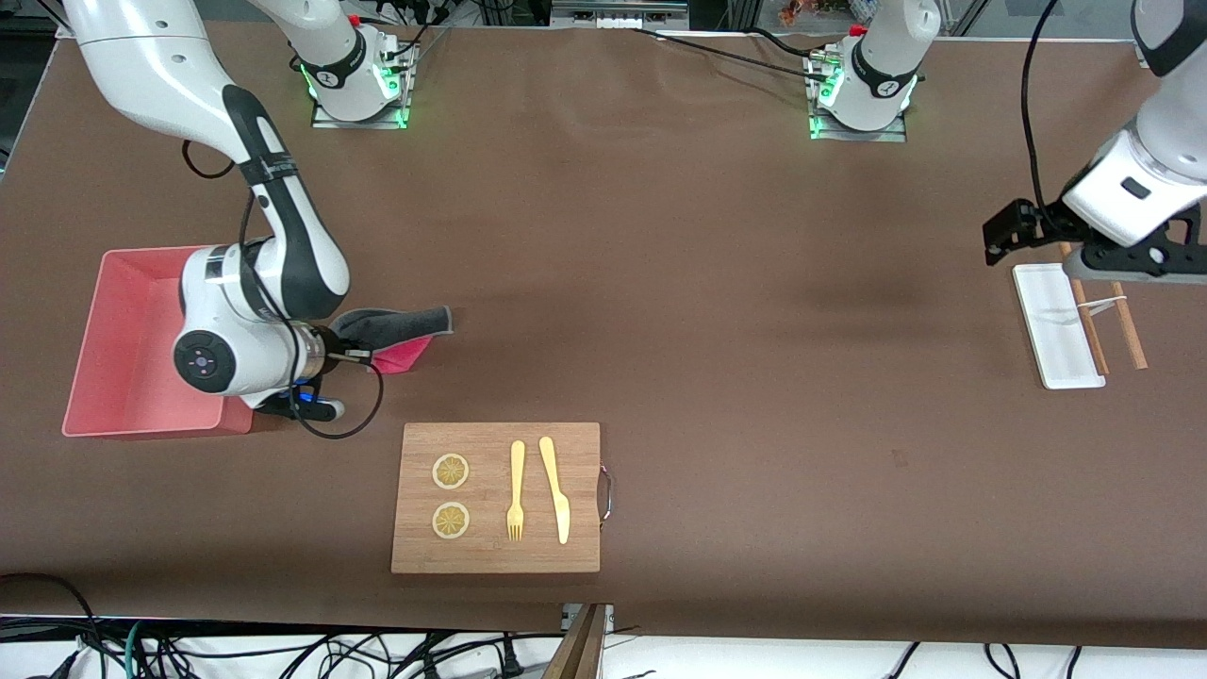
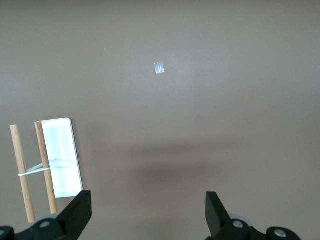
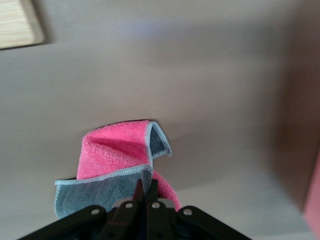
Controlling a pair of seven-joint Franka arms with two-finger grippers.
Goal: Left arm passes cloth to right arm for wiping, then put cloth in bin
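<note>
Pinching the cloth (image 3: pixel 120 160) beside the bin (image 1: pixel 123 330), the right hand (image 3: pixel 145 192) is clenched; the left hand (image 2: pixel 147 212) waits, fingers spread.

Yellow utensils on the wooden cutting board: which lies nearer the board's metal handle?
The yellow plastic knife, plain-bladed, lies nearer the metal handle; the pronged yellow plastic fork lies beside the lemon slices.

Wooden cutting board (image 1: pixel 496 497) near the front camera: two lemon slices (image 1: pixel 451 471), yellow fork (image 1: pixel 516 490), yellow knife (image 1: pixel 555 488). White tray (image 1: pixel 1056 325) with two wooden sticks (image 1: pixel 1129 327) beside it, possibly chopsticks, at left arm's end of counter (image 1: pixel 717 311).
</note>
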